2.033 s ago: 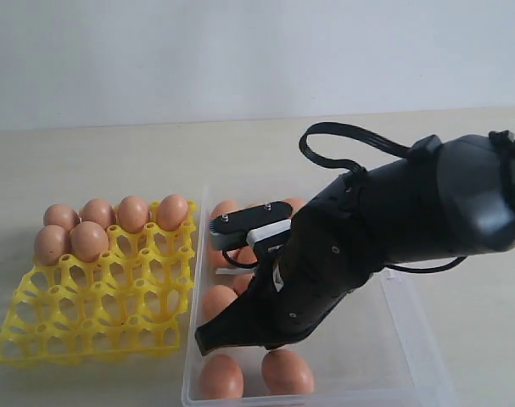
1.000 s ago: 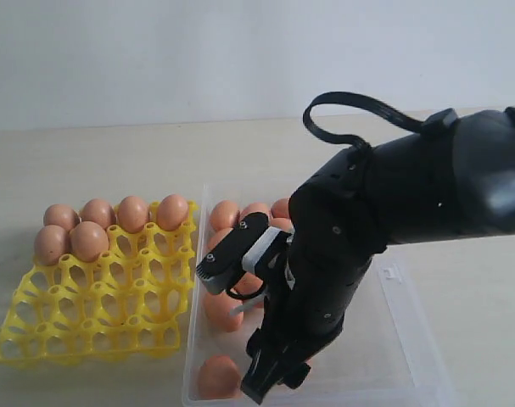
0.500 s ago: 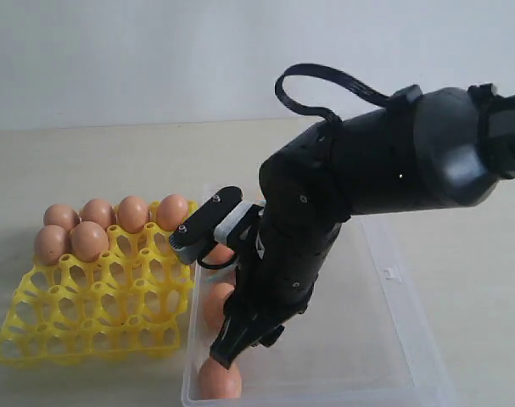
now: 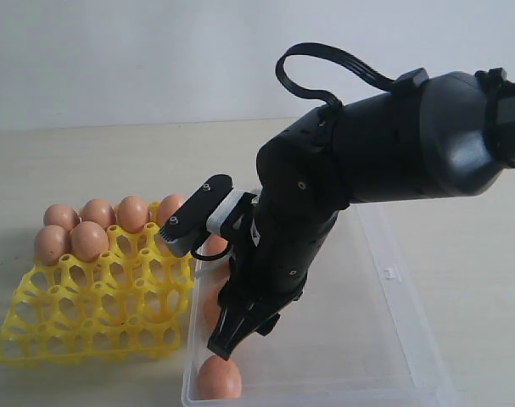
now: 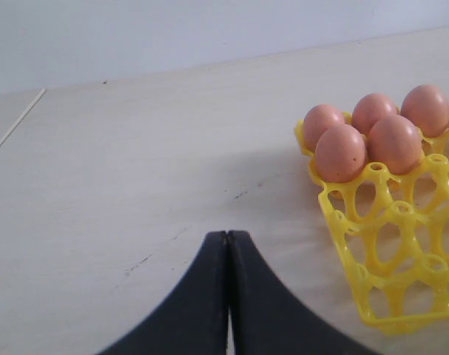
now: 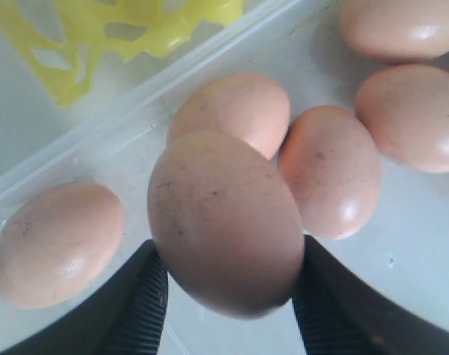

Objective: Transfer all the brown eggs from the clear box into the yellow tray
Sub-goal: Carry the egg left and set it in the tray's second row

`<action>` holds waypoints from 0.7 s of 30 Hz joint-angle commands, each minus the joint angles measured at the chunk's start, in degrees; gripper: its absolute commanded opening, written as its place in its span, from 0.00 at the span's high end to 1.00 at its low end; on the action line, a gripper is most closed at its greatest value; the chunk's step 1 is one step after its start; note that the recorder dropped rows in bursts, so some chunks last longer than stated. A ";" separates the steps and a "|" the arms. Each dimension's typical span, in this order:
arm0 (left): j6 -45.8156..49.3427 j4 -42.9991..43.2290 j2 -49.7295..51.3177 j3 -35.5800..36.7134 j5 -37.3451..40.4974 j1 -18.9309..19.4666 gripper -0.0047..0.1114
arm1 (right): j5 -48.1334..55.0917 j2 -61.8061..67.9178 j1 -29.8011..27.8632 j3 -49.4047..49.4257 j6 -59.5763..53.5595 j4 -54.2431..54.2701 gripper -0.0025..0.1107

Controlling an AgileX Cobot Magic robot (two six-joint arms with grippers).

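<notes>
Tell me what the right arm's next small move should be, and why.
Probably lift a little and carry across toward the yellow tray: the right gripper grips a brown egg over the clear box, other eggs lie close beneath it, and most tray cups stand empty.

The tabletop (image 4: 96, 161) is a pale cream, matte surface. Two things lie directly on it: a yellow tray (image 4: 87, 349) of open cups and, just beside it on the right in the exterior view, a larger clear box (image 4: 367, 339). Their facing edges run close alongside each other; whether they touch cannot be told. The left wrist view shows faint dark scuff marks (image 5: 242, 194) on the bare surface near the tray, and a thin straight line (image 5: 17, 122) crossing one corner.
</notes>
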 commanded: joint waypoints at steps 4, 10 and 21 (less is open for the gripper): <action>-0.20 -0.14 -0.32 -0.23 -0.52 -0.43 0.96 | -0.18 -0.52 0.07 -0.49 -0.44 -0.30 0.98; -0.38 -0.14 -0.32 -0.23 -0.52 -0.43 0.96 | -6.48 -4.10 -0.29 -0.49 2.11 -1.93 0.98; -0.39 -0.14 -0.32 -0.23 -0.52 -0.43 0.96 | -45.84 0.44 -0.29 -0.49 1.59 -0.04 0.98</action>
